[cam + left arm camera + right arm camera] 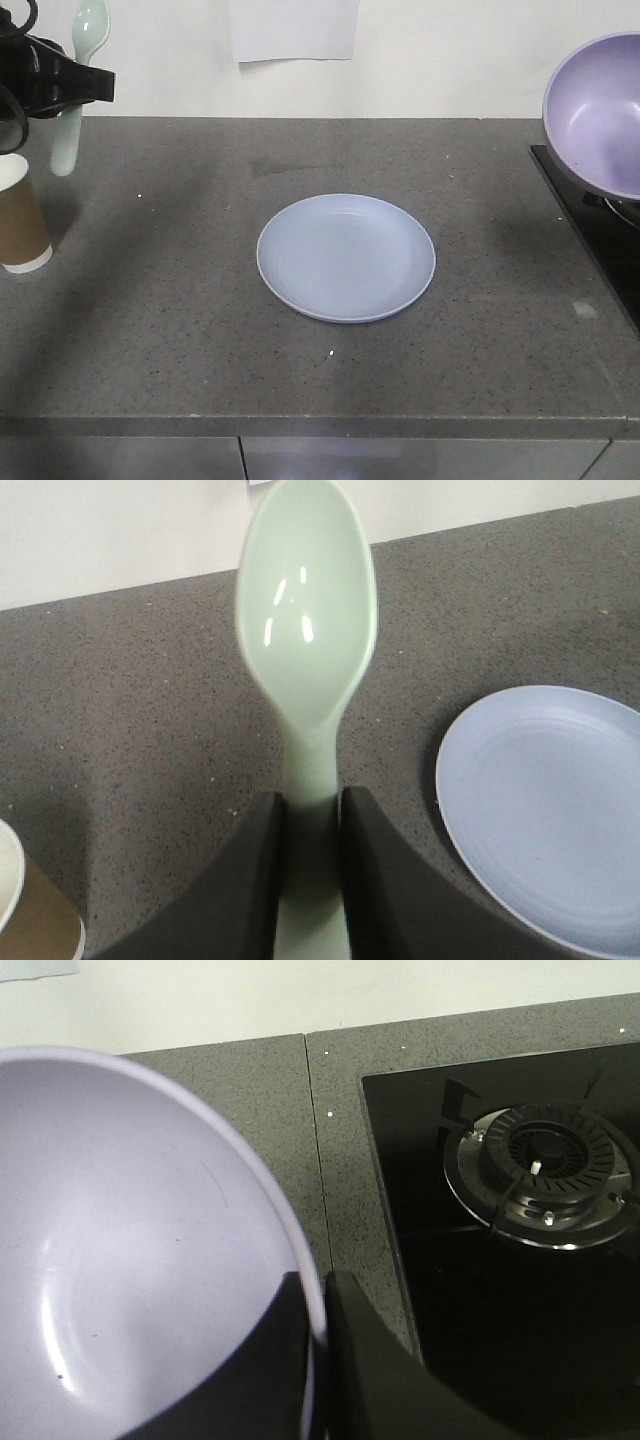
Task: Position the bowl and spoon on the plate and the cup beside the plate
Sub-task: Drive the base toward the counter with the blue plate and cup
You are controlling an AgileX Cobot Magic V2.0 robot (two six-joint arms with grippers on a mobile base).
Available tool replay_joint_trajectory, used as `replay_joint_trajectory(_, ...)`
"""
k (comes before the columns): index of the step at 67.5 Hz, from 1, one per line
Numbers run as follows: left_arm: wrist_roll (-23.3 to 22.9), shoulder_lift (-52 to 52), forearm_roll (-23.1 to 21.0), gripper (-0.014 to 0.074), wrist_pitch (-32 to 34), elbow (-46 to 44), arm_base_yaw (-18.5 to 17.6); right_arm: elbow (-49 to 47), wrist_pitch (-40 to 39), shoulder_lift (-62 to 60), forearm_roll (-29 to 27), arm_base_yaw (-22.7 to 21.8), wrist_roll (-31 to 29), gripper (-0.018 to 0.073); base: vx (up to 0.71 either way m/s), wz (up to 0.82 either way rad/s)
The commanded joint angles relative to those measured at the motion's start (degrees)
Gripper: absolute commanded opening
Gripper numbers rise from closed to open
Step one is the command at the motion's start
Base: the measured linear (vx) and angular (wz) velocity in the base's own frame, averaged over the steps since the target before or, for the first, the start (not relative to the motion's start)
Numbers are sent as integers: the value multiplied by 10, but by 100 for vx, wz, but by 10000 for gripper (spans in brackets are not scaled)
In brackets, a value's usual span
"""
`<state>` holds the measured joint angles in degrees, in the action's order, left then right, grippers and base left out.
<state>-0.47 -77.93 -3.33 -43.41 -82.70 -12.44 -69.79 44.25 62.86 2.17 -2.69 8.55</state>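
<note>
Open worktop (180, 330) rings the plate (345, 258) on every side.
I see the cup (20, 215) standing at the left edge, just below the spoon (66, 140) in my left gripper (312, 815); the black hob (605, 250) takes the right edge, the bowl (600, 115) in my right gripper (318, 1295) held above it; a wall (450, 60) closes the back.

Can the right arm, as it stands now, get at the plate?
Probably yes. The plate lies bare, with nothing between it and the right gripper, which holds the bowl above the stove. The left gripper, with the spoon, is far at the other side.
</note>
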Motion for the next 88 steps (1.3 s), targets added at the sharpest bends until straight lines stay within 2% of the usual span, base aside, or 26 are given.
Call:
replay_joint_trajectory(1,-1,15,-5,-6,36,-15,-3,-16,-42,-12,3,-4,-4,-3,11,1)
replay_joint_trajectory(88,-1,15,-5,-6,36,-15,-3,-16,-42,-12,3,-4,-4,-3,7,0)
